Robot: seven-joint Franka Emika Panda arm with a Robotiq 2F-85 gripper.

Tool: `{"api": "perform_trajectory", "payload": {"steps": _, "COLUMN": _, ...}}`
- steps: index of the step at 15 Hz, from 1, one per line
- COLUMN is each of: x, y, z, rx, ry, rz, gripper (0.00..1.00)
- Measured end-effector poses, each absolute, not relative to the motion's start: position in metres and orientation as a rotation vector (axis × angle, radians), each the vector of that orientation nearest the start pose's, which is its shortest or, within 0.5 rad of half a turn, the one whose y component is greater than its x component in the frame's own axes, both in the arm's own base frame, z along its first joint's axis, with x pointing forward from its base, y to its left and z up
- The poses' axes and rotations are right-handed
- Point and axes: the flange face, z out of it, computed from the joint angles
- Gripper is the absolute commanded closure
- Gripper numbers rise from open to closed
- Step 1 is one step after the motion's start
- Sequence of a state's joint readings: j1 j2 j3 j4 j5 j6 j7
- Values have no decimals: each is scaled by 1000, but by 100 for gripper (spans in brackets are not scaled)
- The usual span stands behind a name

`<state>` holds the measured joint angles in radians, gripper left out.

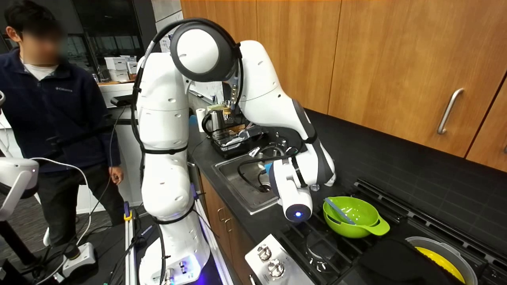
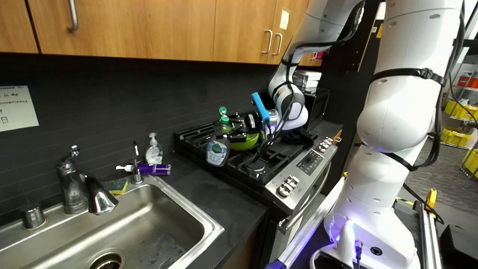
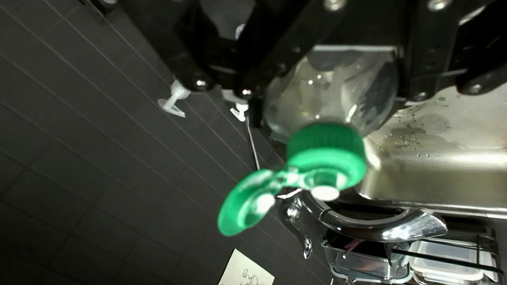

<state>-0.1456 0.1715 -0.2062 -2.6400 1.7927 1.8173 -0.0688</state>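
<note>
One gripper clasps a clear bottle between its fingers, nearly upright, presumably so nothing spills from the flipped-open green cap above them; near the gripper, the stove supports a green bowl.

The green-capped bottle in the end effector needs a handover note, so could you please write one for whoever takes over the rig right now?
Hold: the end effector grips the green-capped bottle, roughly upright; whether its base touches anything is unclear.
Places: in an exterior view the bottle appears near the end of the stove toward the sink; the green bowl sits on the stove, a blue-grey utensil in it.
Done: bottle gripped, lid flipped open.
Left: bottle not released, lid not closed.
</note>
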Motion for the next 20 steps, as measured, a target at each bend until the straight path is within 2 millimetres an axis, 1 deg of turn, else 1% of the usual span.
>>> {"api": "perform_trajectory", "payload": {"steps": 3, "x": 388, "y": -76, "z": 204, "rx": -1100, "ry": 1393, "rz": 353, "gripper": 61}}
{"api": "perform_trajectory", "payload": {"steps": 8, "x": 387, "y": -87, "z": 216, "rx": -1090, "ry": 1388, "rz": 334, "gripper": 61}}
{"api": "perform_trajectory", "payload": {"steps": 15, "x": 387, "y": -98, "z": 225, "rx": -1049, "ry": 1392, "rz": 331, "gripper": 61}}
{"api": "perform_trajectory", "payload": {"steps": 20, "x": 384, "y": -110, "z": 231, "rx": -1011, "ry": 1395, "rz": 331, "gripper": 61}}
